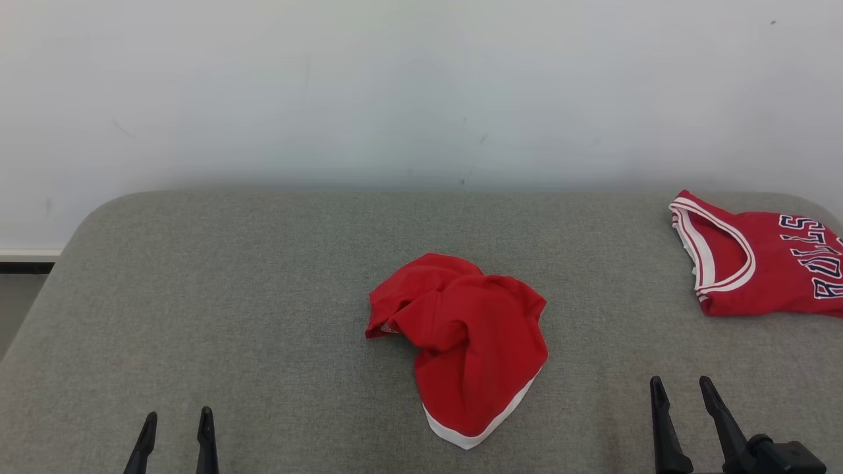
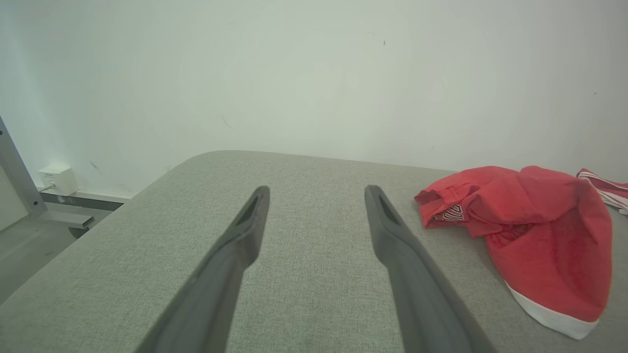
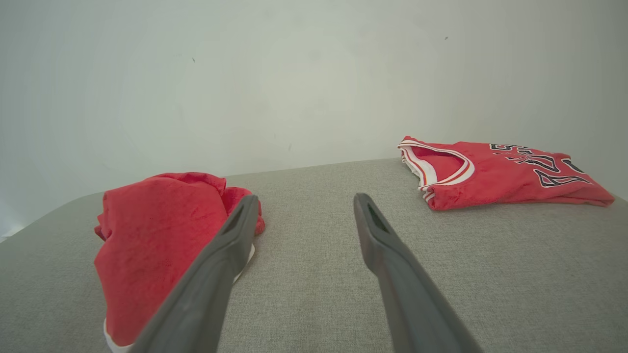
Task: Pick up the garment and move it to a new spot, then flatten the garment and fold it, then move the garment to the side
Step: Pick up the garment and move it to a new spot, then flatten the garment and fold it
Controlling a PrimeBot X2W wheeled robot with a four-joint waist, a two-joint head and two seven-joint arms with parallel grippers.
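I see the crumpled red cloth garment with a white hem [image 1: 461, 342] lying midway across the grey fabric-covered counter [image 1: 263, 296], between my left gripper [image 1: 179, 413] and right gripper [image 1: 679, 379], both spread wide, holding nothing and clear of it. A flat red jersey with dark lettering [image 1: 757, 270] lies at the far right. My left wrist view adds a small white box [image 2: 58, 179] low on the wall.

Crumpled red garment [image 1: 461, 342] mid grey surface [image 1: 197, 296], folded jersey [image 1: 757, 263] far right, left and right jaws spread, empty.
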